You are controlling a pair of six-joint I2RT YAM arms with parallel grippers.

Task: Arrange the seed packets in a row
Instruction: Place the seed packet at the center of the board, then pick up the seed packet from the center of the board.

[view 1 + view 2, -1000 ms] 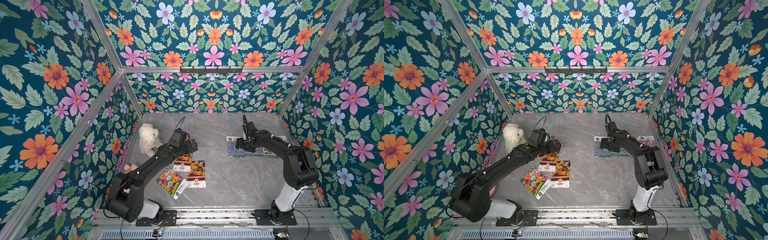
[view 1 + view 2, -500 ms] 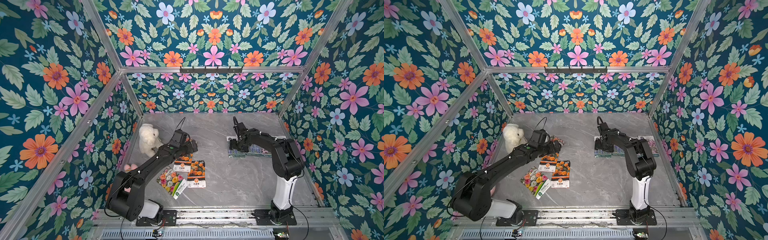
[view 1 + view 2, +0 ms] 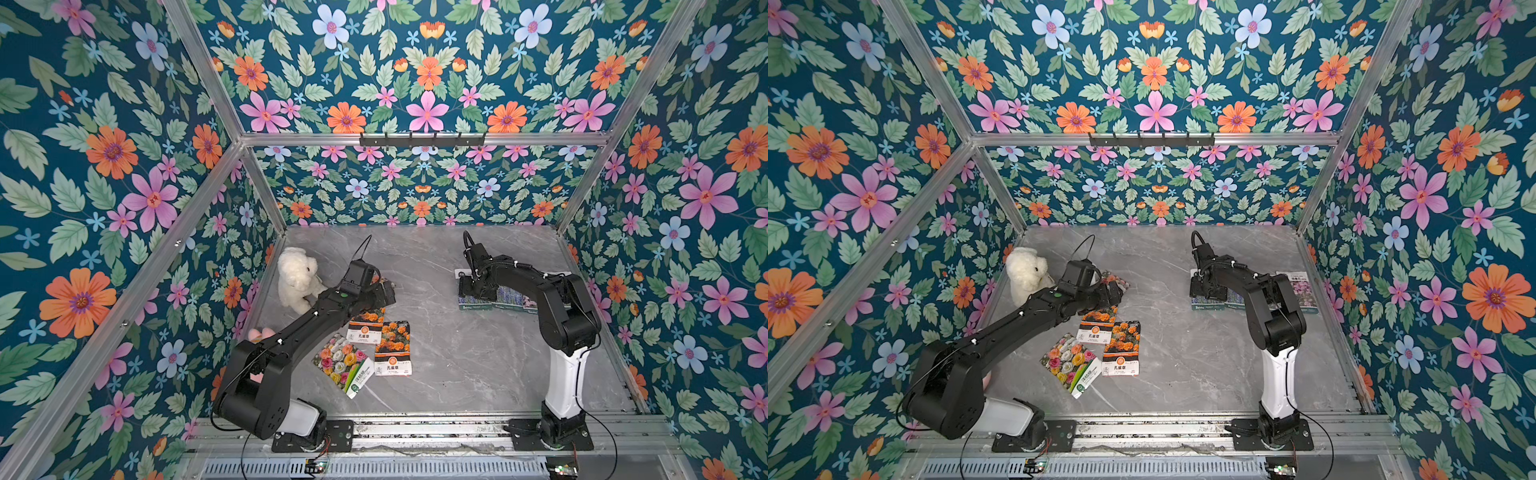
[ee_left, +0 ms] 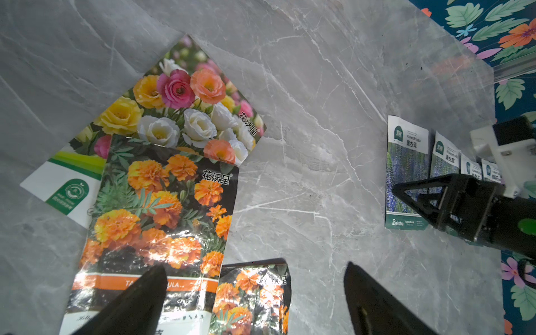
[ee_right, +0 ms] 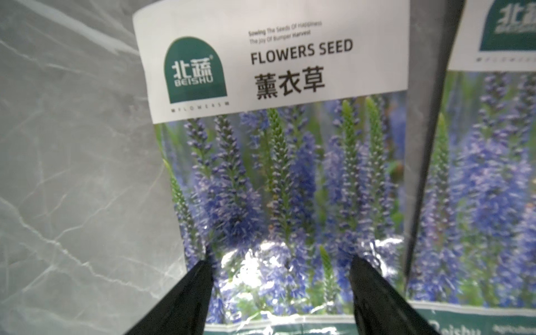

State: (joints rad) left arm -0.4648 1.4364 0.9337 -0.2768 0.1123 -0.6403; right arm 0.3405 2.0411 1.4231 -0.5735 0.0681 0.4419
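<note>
grey marble table point(image 3: 457, 365): right jaws, part-open, have swung over the end lavender packet point(image 5: 275, 174), likely to straighten it; left jaws wide.

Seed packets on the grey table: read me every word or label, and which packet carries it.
"北蔬 BEISHU", "FLOWERS SEED", "薰衣草": glossy purple-blue lavender packet, white header.
"Beishu": lavender packet's green footer.
"花沃呈": glossy orange marigold packet and glossy multicolour-bloom packet.
"孔雀草": marigold packet's white footer, in both top views.
Other print is too small or blurred.
</note>
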